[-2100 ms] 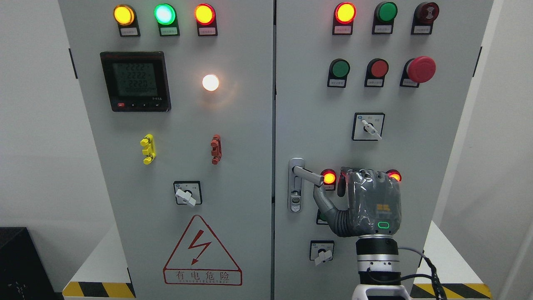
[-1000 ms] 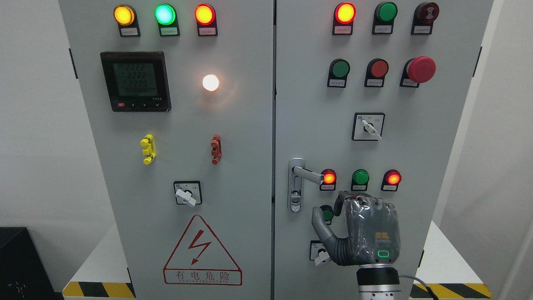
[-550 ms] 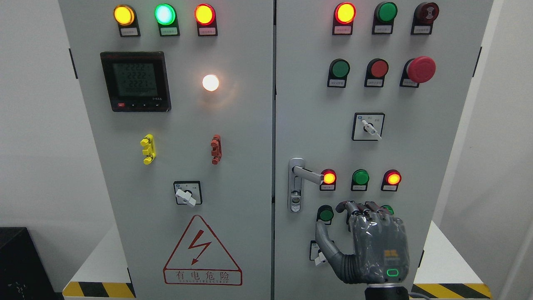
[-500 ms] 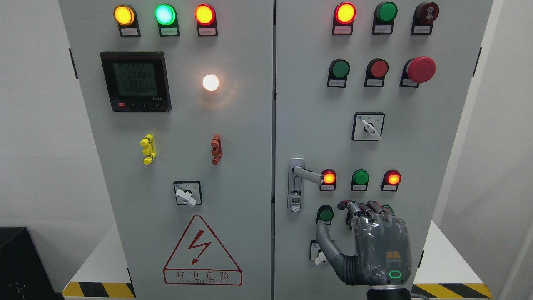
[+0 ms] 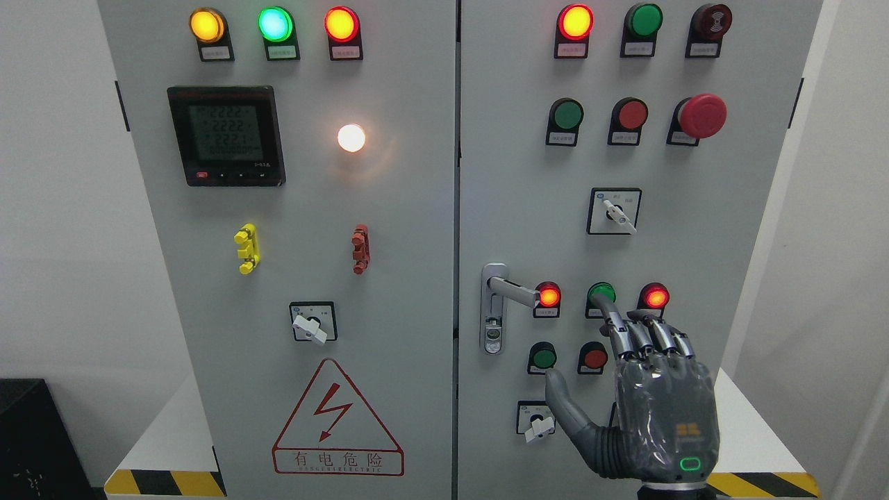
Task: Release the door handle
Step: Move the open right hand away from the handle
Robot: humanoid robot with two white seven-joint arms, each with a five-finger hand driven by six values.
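Note:
The silver door handle (image 5: 512,290) sticks out to the right from its lock plate (image 5: 493,309) on the cabinet's right door (image 5: 701,208). It stands free, with nothing touching it. My right hand (image 5: 635,389) hangs below and to the right of the handle, palm facing the door, fingers straightened and spread, thumb out to the left. Its fingertips (image 5: 599,297) overlap the green lamp in the row beside the handle. The hand holds nothing. My left hand is out of sight.
The right door carries lit red lamps (image 5: 549,296), green and red buttons (image 5: 542,357), two rotary switches (image 5: 614,211) and a red mushroom stop button (image 5: 701,115). The left door (image 5: 292,389) has a meter display (image 5: 226,135), lamps and a hazard triangle (image 5: 337,423).
My right hand has come off the handle, dropped down and to the right, and then uncurled its fingers upward. The handle stays horizontal.

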